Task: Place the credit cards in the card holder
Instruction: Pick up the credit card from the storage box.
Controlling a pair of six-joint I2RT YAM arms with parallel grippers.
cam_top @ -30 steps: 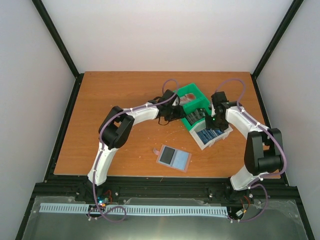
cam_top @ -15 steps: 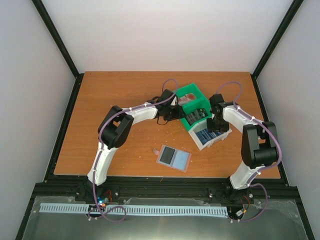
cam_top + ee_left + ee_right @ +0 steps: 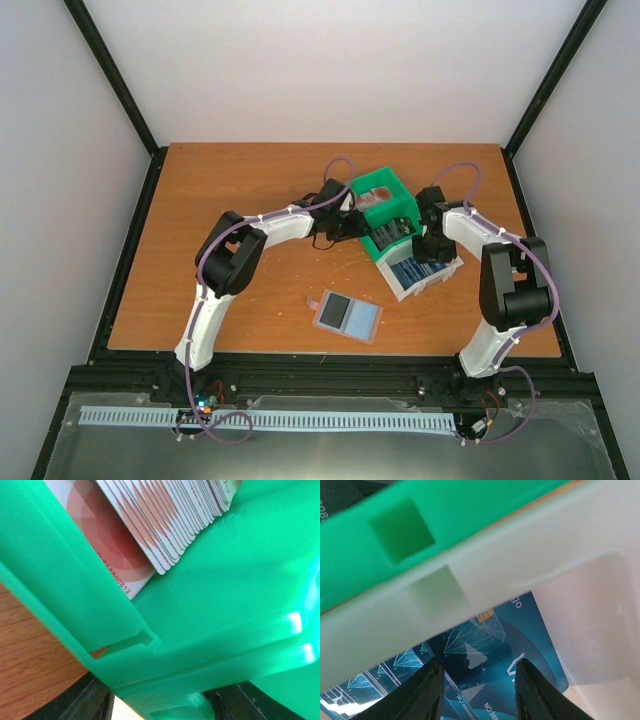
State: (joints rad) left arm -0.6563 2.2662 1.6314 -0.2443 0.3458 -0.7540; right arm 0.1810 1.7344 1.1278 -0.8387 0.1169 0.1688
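Observation:
The card holder [image 3: 348, 316] lies open on the table near the front, tan-pink rim with a grey-blue inside, apart from both grippers. The credit cards stand in a green-and-white tray [image 3: 385, 185]: red-and-white cards [image 3: 372, 200] at the back, dark ones [image 3: 393, 232] in the middle, blue ones [image 3: 415, 270] in the white end. My left gripper [image 3: 345, 222] sits at the tray's left side; its wrist view shows the green wall [image 3: 225, 580] between its spread jaws and the red-and-white cards [image 3: 150, 525]. My right gripper [image 3: 480, 695] is open just above a blue card [image 3: 490, 645], not holding it.
The tray's white wall [image 3: 520, 555] and green wall [image 3: 445, 510] stand close in front of my right gripper. Black frame rails run along the table's edges, with white walls behind. Both arms reach in towards the tray right of the table's middle.
My right gripper has moved a little left and down into the white compartment over the blue cards. The left arm, tray and card holder have not moved.

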